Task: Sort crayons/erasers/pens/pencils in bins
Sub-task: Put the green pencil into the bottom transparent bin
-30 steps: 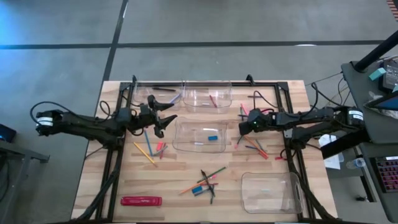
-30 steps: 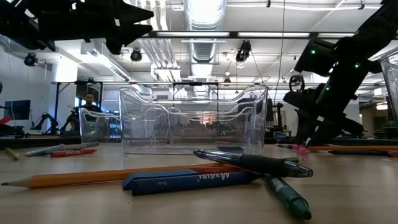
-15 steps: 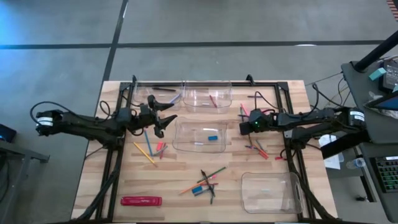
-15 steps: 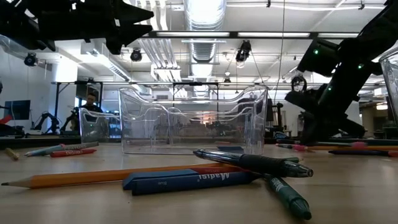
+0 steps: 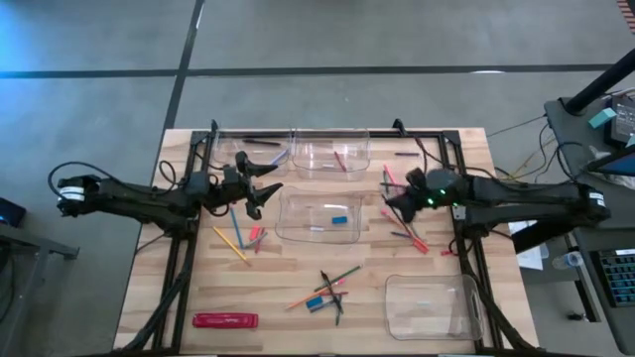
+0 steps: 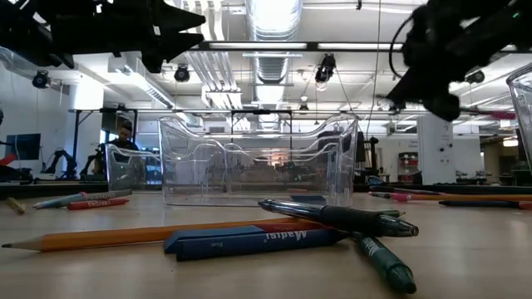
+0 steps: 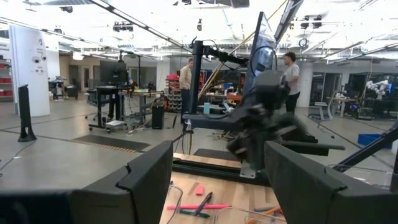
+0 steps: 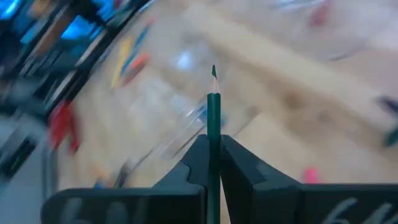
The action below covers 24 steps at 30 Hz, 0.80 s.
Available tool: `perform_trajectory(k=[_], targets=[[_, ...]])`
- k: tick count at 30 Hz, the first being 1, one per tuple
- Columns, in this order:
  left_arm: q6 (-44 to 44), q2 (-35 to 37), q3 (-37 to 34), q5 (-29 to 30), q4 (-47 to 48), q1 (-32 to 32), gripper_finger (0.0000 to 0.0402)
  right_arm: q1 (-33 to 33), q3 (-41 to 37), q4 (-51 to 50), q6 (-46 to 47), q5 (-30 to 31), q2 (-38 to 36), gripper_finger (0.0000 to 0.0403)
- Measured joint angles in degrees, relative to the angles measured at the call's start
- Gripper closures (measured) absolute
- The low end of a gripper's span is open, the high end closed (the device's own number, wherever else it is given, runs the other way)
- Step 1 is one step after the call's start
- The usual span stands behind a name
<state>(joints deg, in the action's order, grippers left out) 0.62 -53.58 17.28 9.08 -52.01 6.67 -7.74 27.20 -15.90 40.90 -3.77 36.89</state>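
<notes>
Green pencil [image 8: 213, 124] is clamped between the fingers of my right gripper [image 8: 213, 163], its sharpened tip pointing forward past them. From above, my right gripper [image 5: 395, 198] sits over the table's right side, between the central bin [image 5: 319, 216] and a scatter of pens and pencils [image 5: 409, 236] on the wood. My left gripper [image 5: 266, 191] hangs at the table's left side, fingers spread wide with nothing between them, beside an orange pencil [image 5: 232, 244] lying flat. The central bin holds a blue eraser [image 5: 339, 219]. The far bin [image 5: 330, 151] holds a red stick. A third bin [image 5: 433, 305] stands at the near right corner. More pens and pencils [image 5: 328, 291] lie crossed near the table's front edge, and a long red flat pack [image 5: 225, 320] rests at the near left.
</notes>
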Motion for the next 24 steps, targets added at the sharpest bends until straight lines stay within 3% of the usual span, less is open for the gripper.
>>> perform_trajectory(k=[5, 10, 16, 24], targets=[[0.0, 0.0, 0.0, 0.3, 0.0, 0.0, 0.0164, 14.1, 0.6, -1.6, -1.0, 0.7, -4.6, 0.0389], [0.1, 0.0, 0.0, 0.3, 0.0, 0.0, 0.0164, 29.5, 3.0, -2.2, 1.4, 8.8, -2.4, 0.0389], [0.4, 0.0, 0.0, 0.4, 0.0, 0.0, 0.0164, 42.5, 10.9, -9.1, 6.0, 14.4, 7.7, 0.039], [0.5, -0.4, 0.0, 0.4, 0.0, 0.0, 0.0164, 51.8, 21.9, -21.1, 15.3, 10.4, 27.0, 0.039]])
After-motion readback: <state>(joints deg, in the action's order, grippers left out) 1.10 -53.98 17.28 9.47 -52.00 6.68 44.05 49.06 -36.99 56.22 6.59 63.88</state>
